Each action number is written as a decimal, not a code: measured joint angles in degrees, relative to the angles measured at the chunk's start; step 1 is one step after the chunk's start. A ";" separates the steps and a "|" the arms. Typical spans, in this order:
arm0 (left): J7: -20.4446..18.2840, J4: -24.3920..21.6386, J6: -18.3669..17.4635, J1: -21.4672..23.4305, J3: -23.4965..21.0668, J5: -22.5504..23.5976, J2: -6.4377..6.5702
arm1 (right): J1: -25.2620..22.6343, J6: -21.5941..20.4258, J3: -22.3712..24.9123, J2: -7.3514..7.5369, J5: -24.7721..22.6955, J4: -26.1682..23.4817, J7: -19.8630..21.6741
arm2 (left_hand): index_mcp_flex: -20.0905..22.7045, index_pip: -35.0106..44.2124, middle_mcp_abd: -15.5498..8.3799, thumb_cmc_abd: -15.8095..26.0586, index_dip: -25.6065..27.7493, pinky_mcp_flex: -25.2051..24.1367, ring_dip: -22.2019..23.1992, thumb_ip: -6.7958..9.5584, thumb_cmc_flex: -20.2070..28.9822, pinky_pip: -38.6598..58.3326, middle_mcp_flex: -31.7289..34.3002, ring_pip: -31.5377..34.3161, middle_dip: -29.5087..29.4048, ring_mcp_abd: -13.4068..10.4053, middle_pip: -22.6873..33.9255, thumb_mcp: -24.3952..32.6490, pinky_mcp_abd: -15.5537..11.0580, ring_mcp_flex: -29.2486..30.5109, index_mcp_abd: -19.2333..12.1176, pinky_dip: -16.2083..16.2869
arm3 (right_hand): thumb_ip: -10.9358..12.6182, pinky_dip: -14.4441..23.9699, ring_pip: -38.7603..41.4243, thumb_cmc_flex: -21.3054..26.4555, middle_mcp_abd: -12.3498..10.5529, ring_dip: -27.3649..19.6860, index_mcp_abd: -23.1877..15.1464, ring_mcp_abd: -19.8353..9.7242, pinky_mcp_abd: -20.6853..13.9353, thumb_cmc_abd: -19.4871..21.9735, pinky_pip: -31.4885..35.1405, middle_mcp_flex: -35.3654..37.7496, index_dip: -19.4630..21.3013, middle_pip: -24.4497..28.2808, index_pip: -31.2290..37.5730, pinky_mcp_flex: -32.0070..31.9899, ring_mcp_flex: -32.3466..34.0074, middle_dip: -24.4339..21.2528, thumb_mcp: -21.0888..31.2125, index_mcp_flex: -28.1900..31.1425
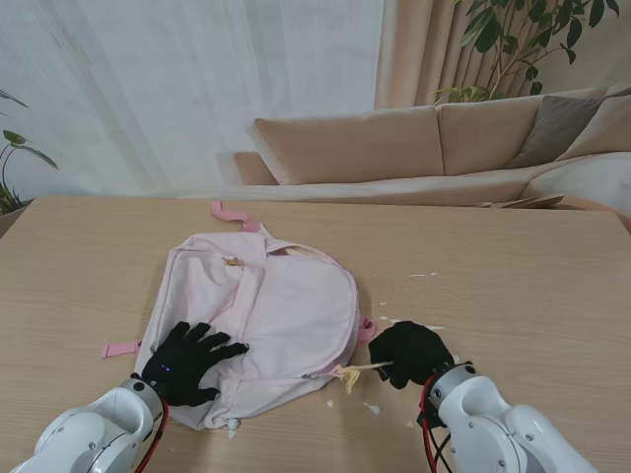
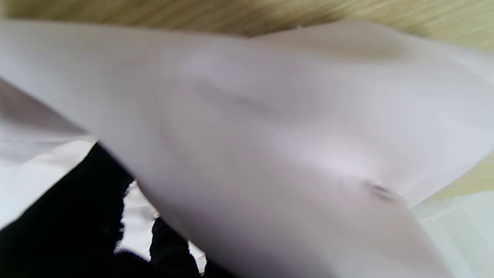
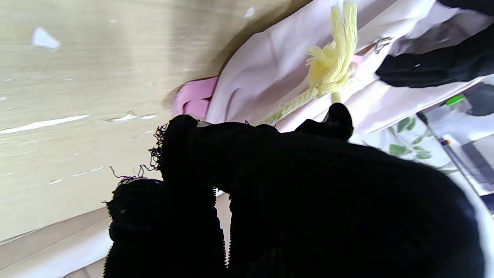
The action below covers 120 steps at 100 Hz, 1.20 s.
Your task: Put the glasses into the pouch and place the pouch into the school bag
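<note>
Wooden table [image 1: 513, 246], sofa behind. Right hand [image 1: 412, 353] is curled around a yellow tassel cord [image 1: 357, 371], probably the zipper pull, near the table's near edge. Left hand [image 1: 189, 361] lies spread flat, empty, pinning the pink school bag [image 1: 276, 315]. Glasses and pouch aren't visible, maybe inside already.
</note>
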 measured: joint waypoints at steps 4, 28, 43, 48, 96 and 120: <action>0.05 0.01 -0.01 0.06 -0.09 -0.08 -0.01 | 0.47 0.58 0.19 -0.01 0.06 0.38 -0.05 | 0.00 0.00 -0.01 0.00 0.00 0.00 0.00 0.00 0.12 0.00 -0.04 0.00 0.00 0.00 0.00 0.00 -0.01 0.00 0.00 -0.01 | -0.02 0.02 0.00 0.00 -0.02 0.00 0.00 0.00 0.00 0.01 0.00 0.00 0.01 0.00 0.00 0.00 0.00 0.00 0.00 0.00; 0.01 -0.48 -1.68 1.23 -2.20 -1.96 -0.31 | 3.49 1.05 0.49 -0.02 1.11 3.14 0.03 | 0.04 0.92 -0.02 0.00 0.02 -0.07 0.00 0.00 0.60 -0.78 0.62 0.01 -0.02 -0.01 0.10 0.00 -0.02 0.00 0.05 -0.06 | -0.04 0.33 0.00 0.00 -0.04 0.00 0.00 0.00 0.00 0.06 0.00 0.01 0.12 0.01 0.00 0.00 0.00 0.05 0.01 0.00; -0.98 -3.80 -5.74 4.49 -6.46 -8.91 -0.75 | 3.84 0.39 -0.33 0.13 1.06 3.37 -0.38 | 1.17 7.63 0.98 -0.03 1.19 -0.47 0.00 0.00 -1.97 -0.03 0.69 0.01 -0.02 0.19 1.85 0.02 0.22 0.00 6.03 -0.07 | -0.04 0.63 0.00 0.00 -0.04 0.00 -0.09 0.00 0.01 0.09 0.00 0.02 0.62 0.04 0.00 0.00 0.00 0.13 0.04 0.00; -0.79 -5.48 -7.04 5.73 -7.48 -8.87 -0.80 | 4.02 0.18 -0.73 0.16 0.95 3.49 -0.52 | 1.17 8.81 1.00 -0.04 1.52 -0.47 0.00 0.00 -2.15 -0.02 0.69 0.02 -0.02 0.20 2.94 -0.15 0.37 0.00 7.41 -0.07 | -0.04 0.63 0.00 0.00 -0.04 0.00 -0.10 0.00 0.01 0.09 0.00 0.02 0.64 0.04 0.00 0.00 0.00 0.14 0.04 0.00; 5.19 -8.64 -0.29 4.53 6.59 -8.38 -0.13 | 5.59 -0.45 -2.41 0.11 1.31 3.87 -1.02 | 1.18 5.57 2.80 -0.07 -3.49 -0.91 0.00 0.00 -4.80 -0.02 -1.74 -0.09 0.91 1.52 -3.78 -2.13 1.47 -0.10 15.06 -0.07 | -0.04 0.74 0.00 0.00 -0.04 0.00 -0.13 0.02 0.05 0.10 0.00 0.03 0.67 0.06 0.00 0.00 0.00 0.18 0.08 0.00; 14.73 -1.95 10.34 -0.73 16.53 -5.62 -0.45 | 5.58 -0.93 -2.33 0.10 1.47 3.84 -1.08 | 1.18 1.09 4.13 -0.09 -2.27 -1.01 1.54 0.00 -4.11 -0.01 -1.98 0.31 2.34 1.52 -4.00 -0.75 1.47 -0.10 16.28 -0.06 | -0.04 0.75 0.00 0.00 -0.04 0.00 -0.13 0.03 0.05 0.10 0.00 0.03 0.68 0.07 0.00 0.00 0.00 0.20 0.09 0.00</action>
